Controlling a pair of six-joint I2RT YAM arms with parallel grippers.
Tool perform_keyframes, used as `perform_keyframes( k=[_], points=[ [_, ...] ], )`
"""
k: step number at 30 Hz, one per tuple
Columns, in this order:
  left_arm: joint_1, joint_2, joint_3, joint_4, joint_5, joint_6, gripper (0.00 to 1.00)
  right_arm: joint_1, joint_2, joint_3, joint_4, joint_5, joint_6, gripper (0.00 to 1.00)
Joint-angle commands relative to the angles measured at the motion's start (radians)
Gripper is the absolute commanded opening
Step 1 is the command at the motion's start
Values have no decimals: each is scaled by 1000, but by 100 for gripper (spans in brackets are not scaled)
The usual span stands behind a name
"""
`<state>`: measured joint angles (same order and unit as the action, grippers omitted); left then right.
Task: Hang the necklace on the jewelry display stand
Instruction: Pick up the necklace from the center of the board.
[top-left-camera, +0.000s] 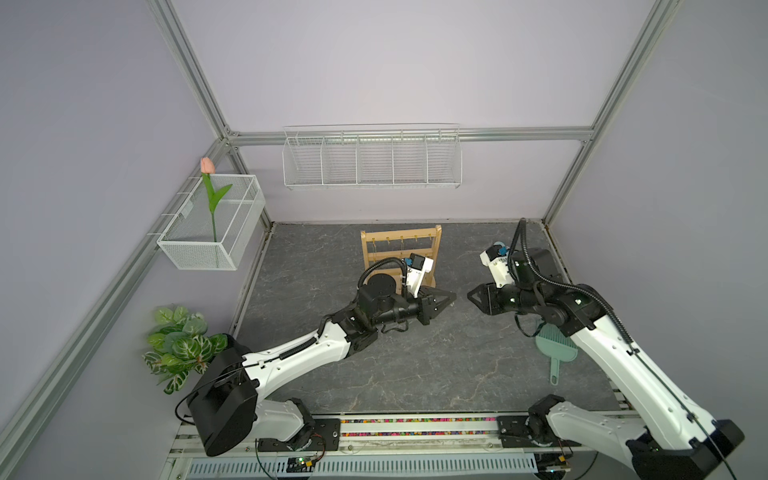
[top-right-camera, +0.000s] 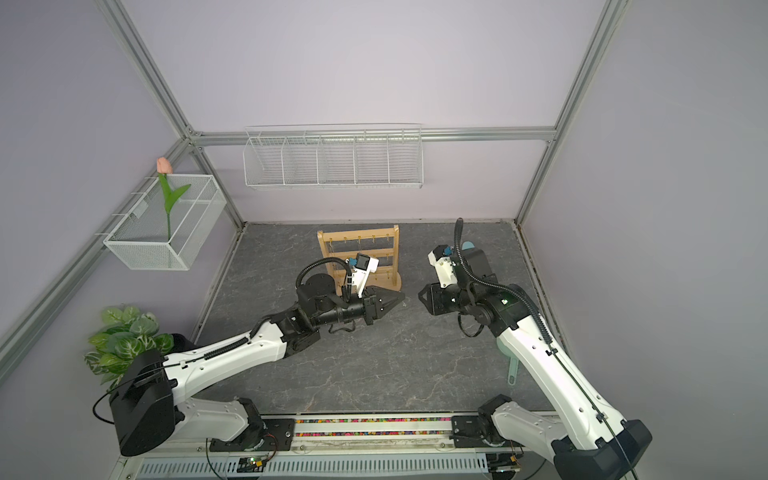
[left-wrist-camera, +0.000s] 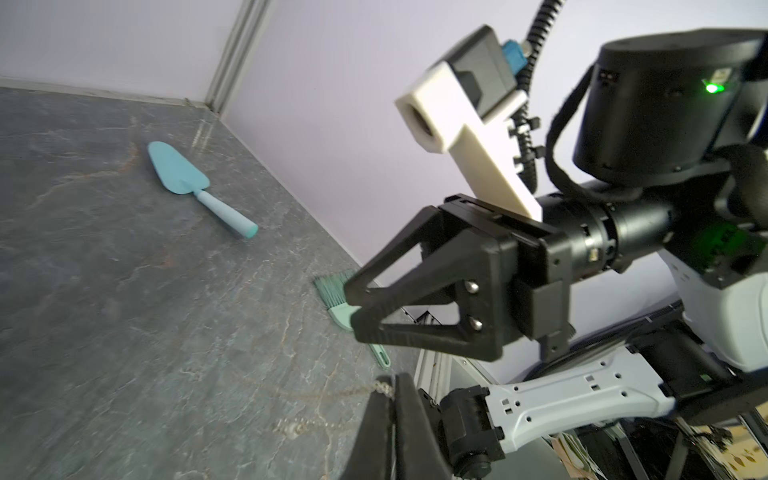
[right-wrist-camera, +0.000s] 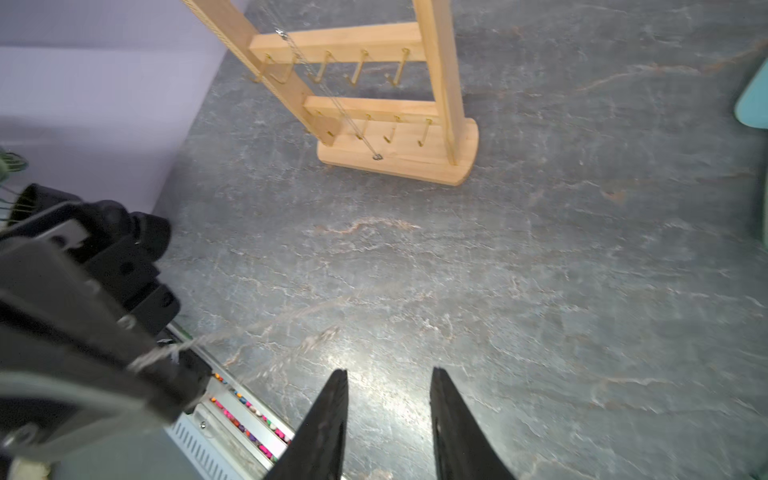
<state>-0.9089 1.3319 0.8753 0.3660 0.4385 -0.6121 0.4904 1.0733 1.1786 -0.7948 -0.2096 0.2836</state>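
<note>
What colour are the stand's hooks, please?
Gold; the hooks show best in the right wrist view.

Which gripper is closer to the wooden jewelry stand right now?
Left. In both top views the left gripper sits just in front of the stand, near its base. The right gripper is farther out, off to the robot's right of the stand.

There are 2 arms: left arm (top-left-camera: 299, 353), right arm (top-left-camera: 623, 365). 2 grippers: left gripper (top-left-camera: 451, 296), right gripper (right-wrist-camera: 388, 374). 1 wooden stand (right-wrist-camera: 415, 166) with 3 bars (right-wrist-camera: 340, 41). 2 necklaces: hung necklace (right-wrist-camera: 332, 100), held necklace (left-wrist-camera: 379, 387). 2 baskets: wire basket (top-left-camera: 374, 166), mesh basket (top-left-camera: 195, 253). 1 tulip (top-left-camera: 207, 165), 1 leafy plant (top-left-camera: 183, 345), 1 blue trowel (left-wrist-camera: 183, 172), 1 green brush (left-wrist-camera: 330, 291).
</note>
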Motion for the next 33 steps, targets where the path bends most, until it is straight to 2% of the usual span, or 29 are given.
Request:
perform_keyframes(
  k=[1,4,7,13,27,33],
  points=[
    [14,-33,2,-84,-43,16,7,-4,-39,-57,150,-179,2,34],
    [27,-44,-1,-90,-42,12,8,2,-57,-119,298,-261,41,33],
    [31,-45,-4,-82,-40,0,8,21,-42,-141,369,-286,46,31],
    [54,-46,-29,-27,-23,-53,8,41,-35,-214,478,-293,37,28],
    [67,-52,-31,-37,-6,-61,8,52,-25,-349,703,-279,61,23],
    [70,-48,-22,-41,-2,-62,8,52,-24,-350,713,-285,67,21]
  ],
)
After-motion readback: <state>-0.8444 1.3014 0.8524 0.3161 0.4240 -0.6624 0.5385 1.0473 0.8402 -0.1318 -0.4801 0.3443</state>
